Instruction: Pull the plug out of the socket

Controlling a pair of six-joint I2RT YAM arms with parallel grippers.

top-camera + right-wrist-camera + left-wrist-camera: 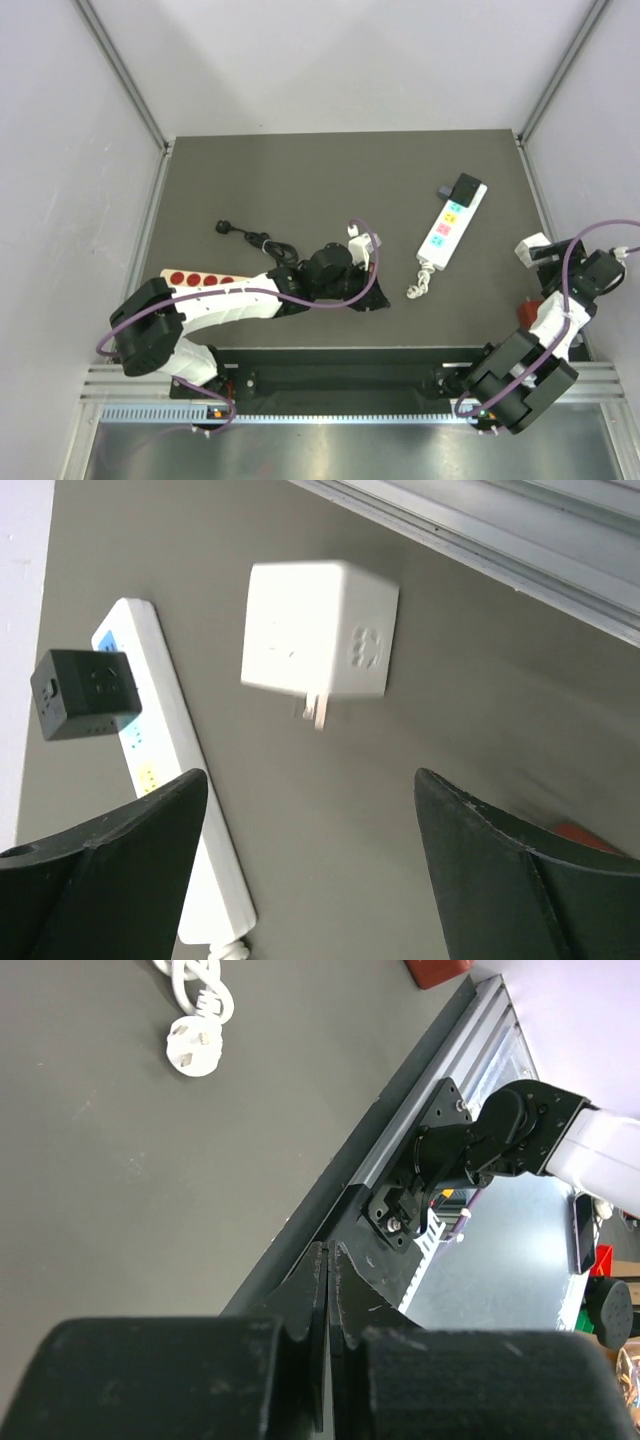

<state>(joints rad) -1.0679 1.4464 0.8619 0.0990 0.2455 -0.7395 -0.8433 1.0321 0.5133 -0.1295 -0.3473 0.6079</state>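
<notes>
**Top view:** the socket (452, 228) lies right of centre on the bench (300, 170). A black adapter (465, 186) is seated at its upper end.

**Right wrist view:** the white plug (320, 630), blurred, appears at upper centre with both prongs bare, apart from the socket. The right tool (310, 780) is released, its fingers spread wide and grasping nothing.

**Left wrist view:** the left tool (328, 1290), at lower centre, is clenched, its jaws meeting with nothing between them.

Plug (318, 630) right of socket (452, 225), not touching
</notes>
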